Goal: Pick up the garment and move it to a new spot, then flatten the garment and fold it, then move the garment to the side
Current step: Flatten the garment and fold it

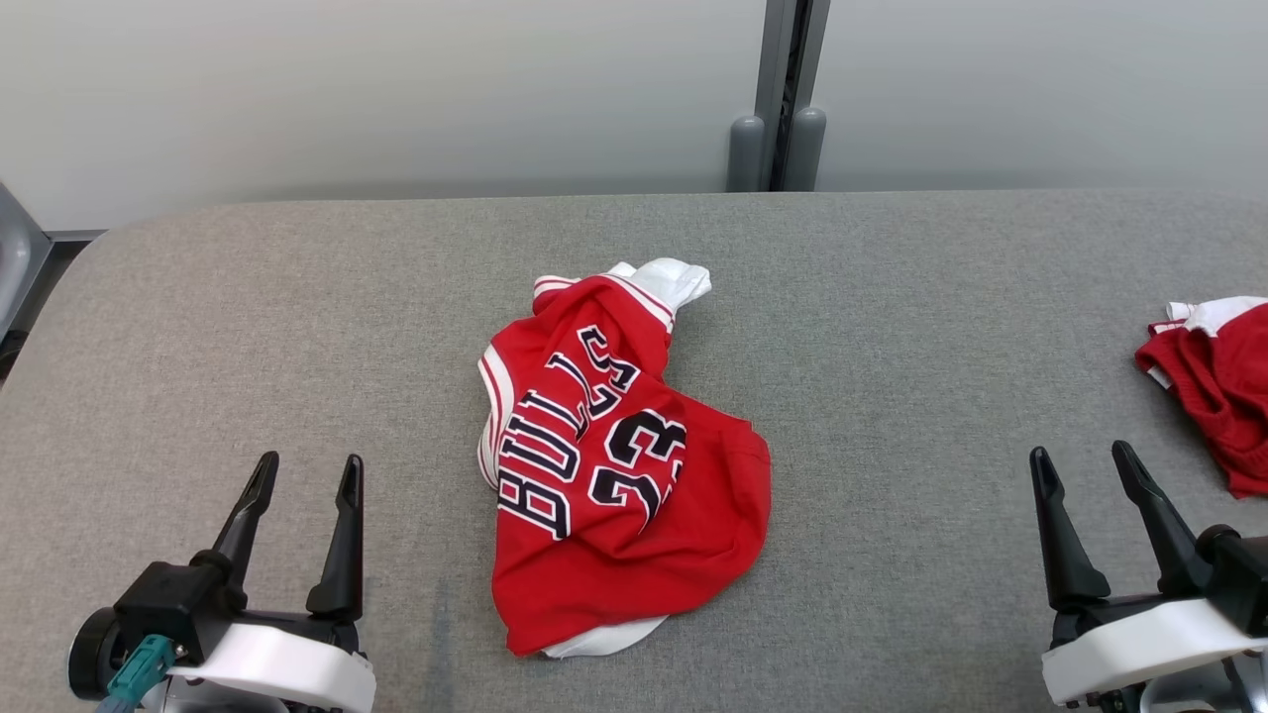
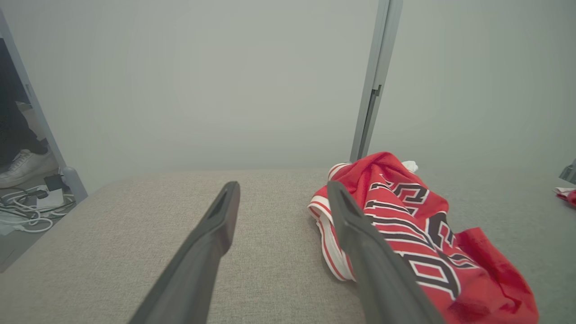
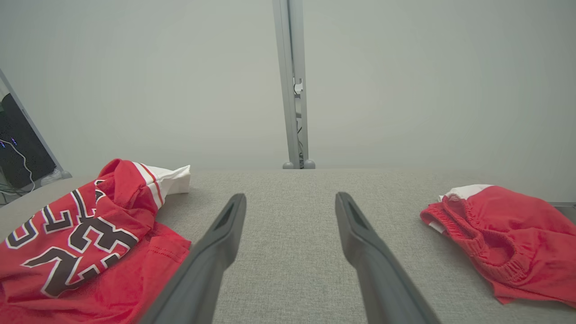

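Observation:
The garment (image 1: pixel 619 460) is a red jersey with black-and-white lettering and white trim, lying crumpled in the middle of the grey table (image 1: pixel 892 327). It also appears in the left wrist view as the garment (image 2: pixel 405 225) and in the right wrist view as the garment (image 3: pixel 85 243). My left gripper (image 1: pixel 307 473) stands open at the lower left, apart from the cloth, with nothing between its fingers. My right gripper (image 1: pixel 1088 458) stands open at the lower right, also empty. In the wrist views the left gripper (image 2: pixel 281 189) and right gripper (image 3: pixel 290 200) show spread fingers over bare table.
A second red cloth (image 1: pixel 1218 381) with a white edge lies at the table's right edge, seen too as the red cloth (image 3: pixel 499 238). A grey post (image 1: pixel 783 94) stands behind the table against a pale wall. Cables (image 2: pixel 27 211) and a shoe (image 2: pixel 20 166) lie on the floor left.

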{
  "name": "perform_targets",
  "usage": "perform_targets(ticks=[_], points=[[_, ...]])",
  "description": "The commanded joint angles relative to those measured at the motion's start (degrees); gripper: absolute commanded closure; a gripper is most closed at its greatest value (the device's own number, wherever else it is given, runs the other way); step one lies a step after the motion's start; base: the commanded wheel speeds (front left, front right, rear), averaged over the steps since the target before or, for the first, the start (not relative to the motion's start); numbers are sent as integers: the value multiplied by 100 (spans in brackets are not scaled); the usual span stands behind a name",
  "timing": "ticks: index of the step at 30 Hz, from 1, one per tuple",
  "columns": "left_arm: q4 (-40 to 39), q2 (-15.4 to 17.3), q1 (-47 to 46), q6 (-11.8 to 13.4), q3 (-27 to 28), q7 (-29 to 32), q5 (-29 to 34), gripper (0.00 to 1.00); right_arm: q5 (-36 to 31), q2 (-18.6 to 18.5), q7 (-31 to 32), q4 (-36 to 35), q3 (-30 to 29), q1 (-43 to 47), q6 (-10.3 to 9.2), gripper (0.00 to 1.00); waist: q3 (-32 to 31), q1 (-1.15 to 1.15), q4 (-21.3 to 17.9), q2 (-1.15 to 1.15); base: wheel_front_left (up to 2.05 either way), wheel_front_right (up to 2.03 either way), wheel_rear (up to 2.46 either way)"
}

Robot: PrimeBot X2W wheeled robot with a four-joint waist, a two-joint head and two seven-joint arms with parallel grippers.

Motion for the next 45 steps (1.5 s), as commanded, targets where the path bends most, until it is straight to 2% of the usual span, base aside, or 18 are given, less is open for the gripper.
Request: perform_targets(ticks=[1, 12, 19, 23, 32, 38, 39, 40, 41, 45], points=[[-25, 47, 62, 25, 11, 13, -16, 0, -33, -37, 18, -50, -21, 9, 1, 0, 0, 0, 0, 0, 0, 0, 0], [-144, 53, 30, 99, -43, 60, -3, 0, -45, -22, 68, -124, -40, 50, 1, 0, 31, 0, 17, 0, 0, 0, 0], [-215, -12, -194, 100, -127, 49, 40, 0, 40, -164, 178, -28, 29, -318, 1, 0, 241, 0, 252, 0, 0, 0, 0], [-187, -86, -404, 39, -206, -3, 64, 0, 200, -415, 321, 304, 550, -784, 1, 0, 476, 0, 516, 0, 0, 0, 0], [122, -317, -824, -118, -332, -186, 11, 0, 707, -958, 531, 1523, 2072, -1673, 0, 0, 925, 0, 1143, 0, 0, 0, 0], [296, -394, -935, -175, -316, -288, -1, 0, 953, -1077, 673, 2089, 2307, -1862, 1, 0, 1034, 0, 1285, 0, 0, 0, 0], [322, -410, -938, -185, -311, -301, 0, 0, 1006, -1075, 666, 2144, 2316, -1890, 0, 36, 1048, 0, 1287, 0, 0, 0, 0], [342, -421, -951, -191, -300, -313, 3, 0, 1037, -1078, 629, 2181, 2300, -1924, 1, 85, 1059, 0, 1284, 0, 0, 0, 0], [361, -426, -965, -194, -285, -328, 8, 0, 1072, -1083, 612, 2212, 2280, -1942, 1, 100, 1067, 0, 1273, 0, 0, 0, 0], [424, -436, -1009, -202, -233, -368, 40, 0, 1144, -1041, 387, 2061, 2110, -2005, 1, 100, 1065, 0, 1171, 0, 0, 0, 0]])
